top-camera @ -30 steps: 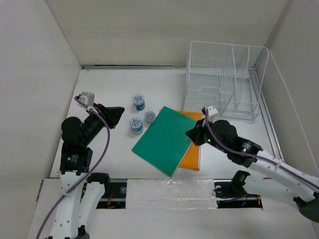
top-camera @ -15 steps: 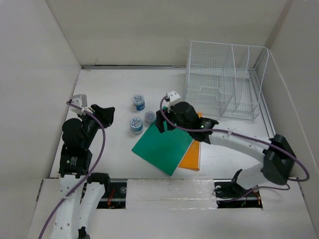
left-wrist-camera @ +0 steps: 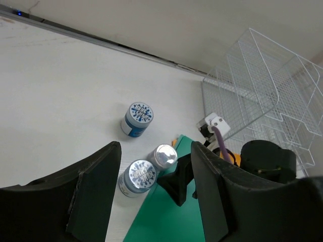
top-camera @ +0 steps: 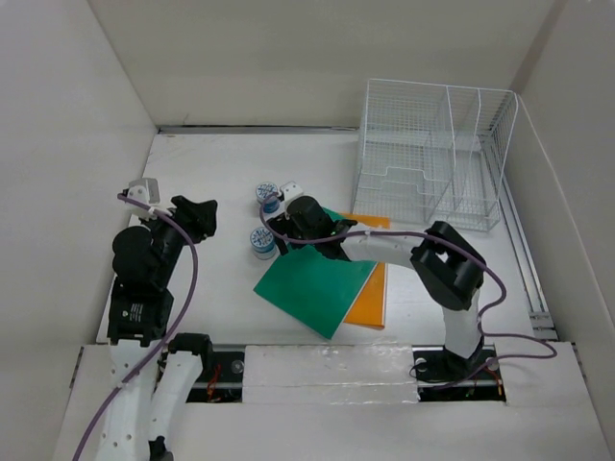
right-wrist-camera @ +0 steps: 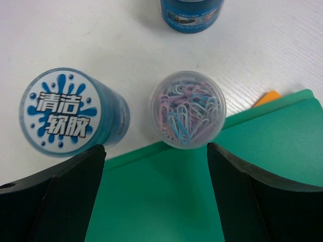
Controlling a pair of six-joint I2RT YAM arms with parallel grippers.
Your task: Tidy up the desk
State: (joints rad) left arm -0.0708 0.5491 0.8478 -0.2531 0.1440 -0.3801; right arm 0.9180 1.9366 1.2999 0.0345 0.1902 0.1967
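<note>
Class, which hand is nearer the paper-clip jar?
Right. The right hand hovers directly above the paper-clip jar, open; the left hand is well off to the jar's left.

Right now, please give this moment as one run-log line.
right claw: open over clip jar | left claw: open, empty | green folder: atop orange folder

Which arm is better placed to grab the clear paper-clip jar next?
Right. The right hand, open, hovers just above the paper-clip jar; the left hand is off to the side, apart from it.
</note>
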